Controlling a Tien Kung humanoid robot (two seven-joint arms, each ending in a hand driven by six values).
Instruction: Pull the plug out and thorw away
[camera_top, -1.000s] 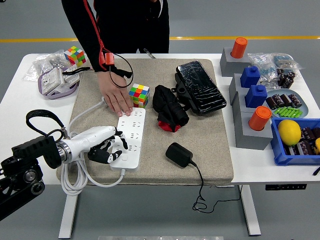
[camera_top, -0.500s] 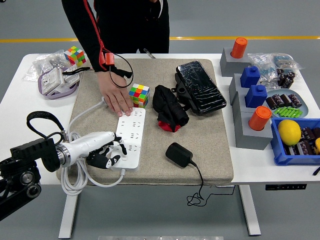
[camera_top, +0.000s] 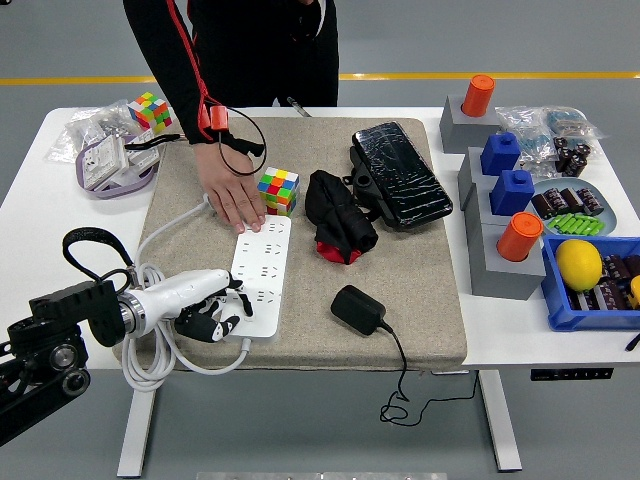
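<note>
Smooth white plastic power strip (camera_top: 258, 276) on rough beige cloth mat (camera_top: 420, 300); matt black plastic adapter (camera_top: 357, 309); glossy black case (camera_top: 400, 174).

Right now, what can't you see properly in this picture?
All in the head view:
- The left robot hand at the near end of the white power strip: its curled dark fingers hide the sockets beneath.
- The black plug adapter: its prongs face away or down, unseen.
- The person's hand covers the strip's far end.
- The person's upper body is cut off by the top edge.
- The right robot hand is out of view.
</note>
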